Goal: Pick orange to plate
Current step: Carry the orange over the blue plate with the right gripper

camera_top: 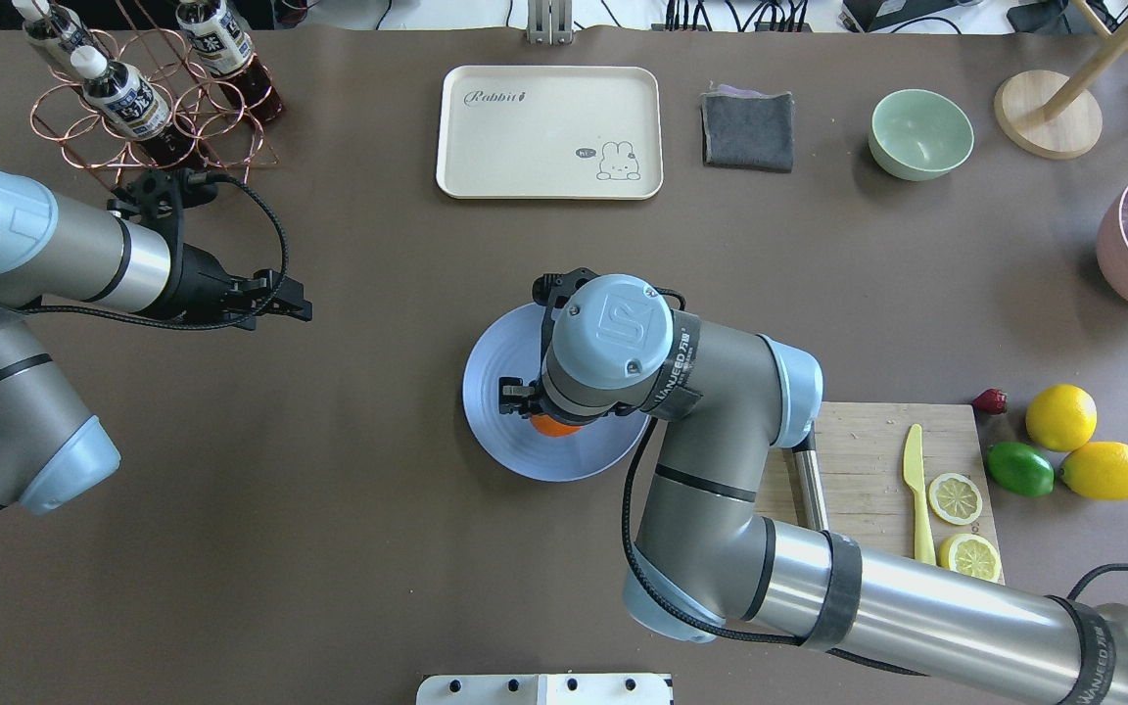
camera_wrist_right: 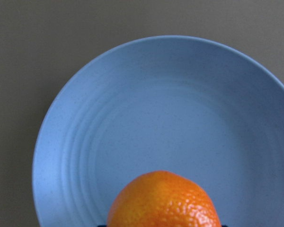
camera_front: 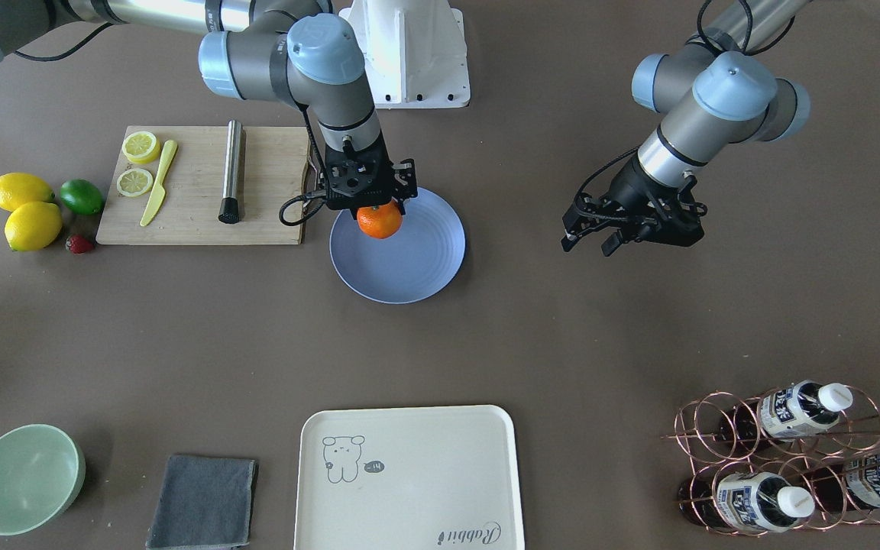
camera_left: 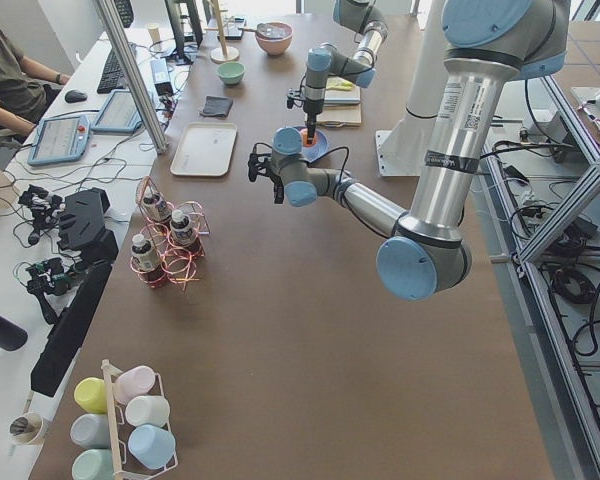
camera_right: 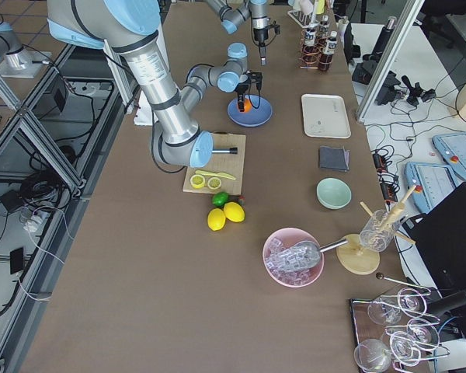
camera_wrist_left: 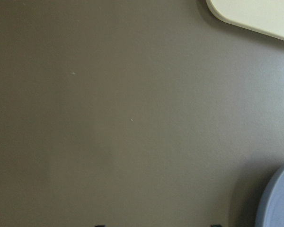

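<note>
The orange (camera_front: pixel 379 221) hangs just above the near-robot part of the periwinkle-blue plate (camera_front: pixel 417 263), with my right gripper (camera_front: pixel 373 208) shut on it from above. In the right wrist view the orange (camera_wrist_right: pixel 164 201) fills the bottom centre, and the plate (camera_wrist_right: pixel 180 113) spreads beneath it. From overhead, the wrist covers most of the orange (camera_top: pixel 550 426) and part of the plate (camera_top: pixel 500 431). I cannot tell whether the fruit touches the plate. My left gripper (camera_front: pixel 587 244) hovers open and empty over bare table, well away from the plate; the plate's rim (camera_wrist_left: pixel 281 203) shows in its wrist view's corner.
Beside the plate lies a wooden cutting board (camera_front: pixel 272 164) with lemon slices, a yellow knife (camera_front: pixel 159 183) and a metal muddler (camera_front: pixel 232 172). Lemons (camera_front: pixel 33 225), a lime (camera_front: pixel 81 196) and a strawberry sit past it. A cream tray (camera_front: pixel 409 477), grey cloth, green bowl (camera_front: pixel 24 477) and bottle rack (camera_front: pixel 791 458) line the far side.
</note>
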Controlling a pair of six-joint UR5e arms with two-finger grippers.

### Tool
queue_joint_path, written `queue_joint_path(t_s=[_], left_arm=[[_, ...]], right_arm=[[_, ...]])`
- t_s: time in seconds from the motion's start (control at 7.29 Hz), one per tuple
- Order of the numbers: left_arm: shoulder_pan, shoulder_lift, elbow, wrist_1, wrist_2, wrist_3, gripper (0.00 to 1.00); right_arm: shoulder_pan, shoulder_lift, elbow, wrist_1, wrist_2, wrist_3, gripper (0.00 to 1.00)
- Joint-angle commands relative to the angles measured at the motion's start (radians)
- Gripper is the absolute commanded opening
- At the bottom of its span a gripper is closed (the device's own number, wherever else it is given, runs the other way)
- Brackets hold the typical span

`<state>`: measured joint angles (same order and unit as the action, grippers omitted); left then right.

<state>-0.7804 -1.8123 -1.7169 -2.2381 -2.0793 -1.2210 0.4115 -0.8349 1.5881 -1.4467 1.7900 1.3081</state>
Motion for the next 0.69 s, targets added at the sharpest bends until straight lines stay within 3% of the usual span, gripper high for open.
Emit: queue_joint_path(t_s=[0.0,0.55], left_arm=[[-0.007,0.011,0.000,0.000,-0.005,0.008,0.80],[-0.007,0.014,-0.001,-0.002,-0.004,0.008,0.82]], right_arm=[[-0.006,0.022,-0.033,0.003,-0.006,0.000,0.00],[0.004,0.019,-0.062,0.003,-0.012,-0.010,0.00]])
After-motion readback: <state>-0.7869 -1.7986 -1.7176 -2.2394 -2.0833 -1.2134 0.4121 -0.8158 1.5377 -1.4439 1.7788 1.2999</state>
